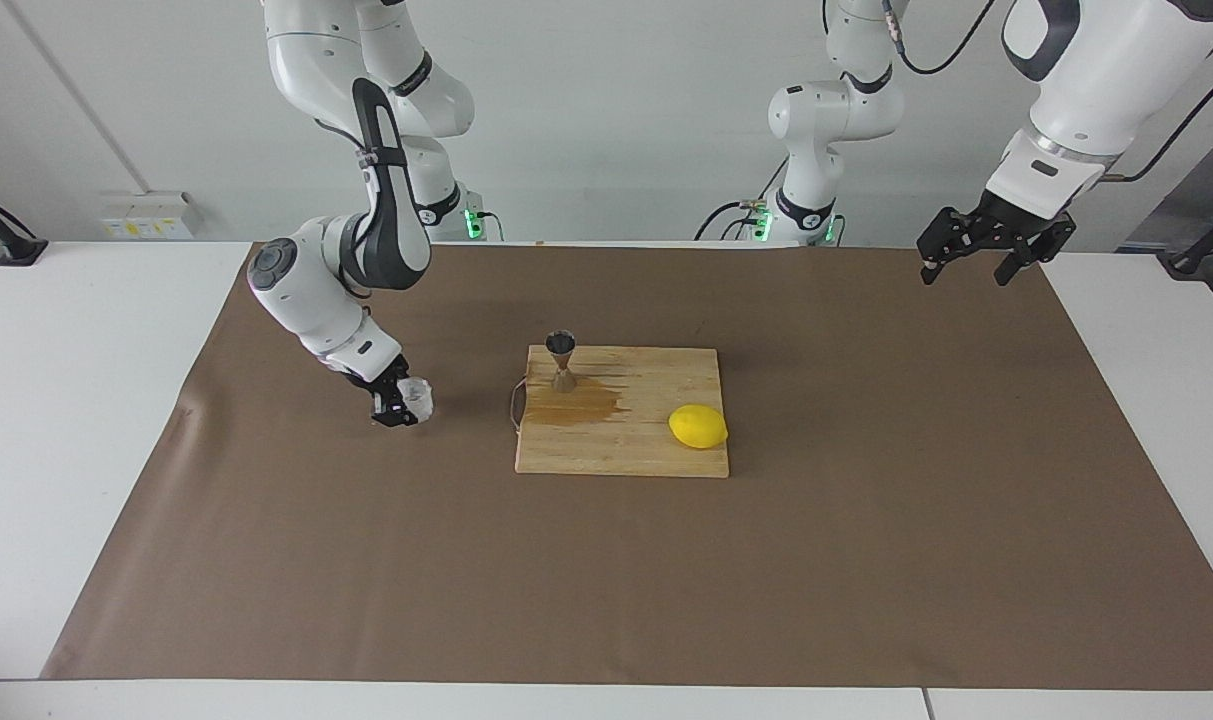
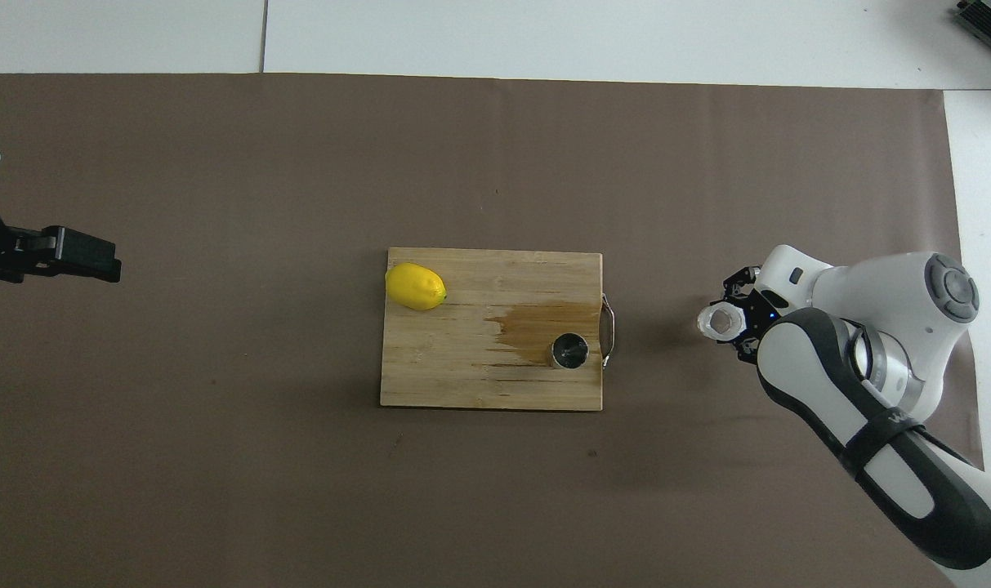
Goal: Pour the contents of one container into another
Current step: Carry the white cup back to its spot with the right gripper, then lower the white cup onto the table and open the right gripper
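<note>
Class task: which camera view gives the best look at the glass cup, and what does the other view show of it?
The overhead view: the cup shows its open round mouth, clear of the right end effector. In the facing view the cup is a pale blur low over the brown mat, partly covered by that end effector.

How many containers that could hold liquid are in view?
2. The ribbed glass cup sits low at the brown mat, between the right gripper's fingers, toward the right arm's end. The metal jigger stands upright on the cutting board. None appear hidden.
</note>
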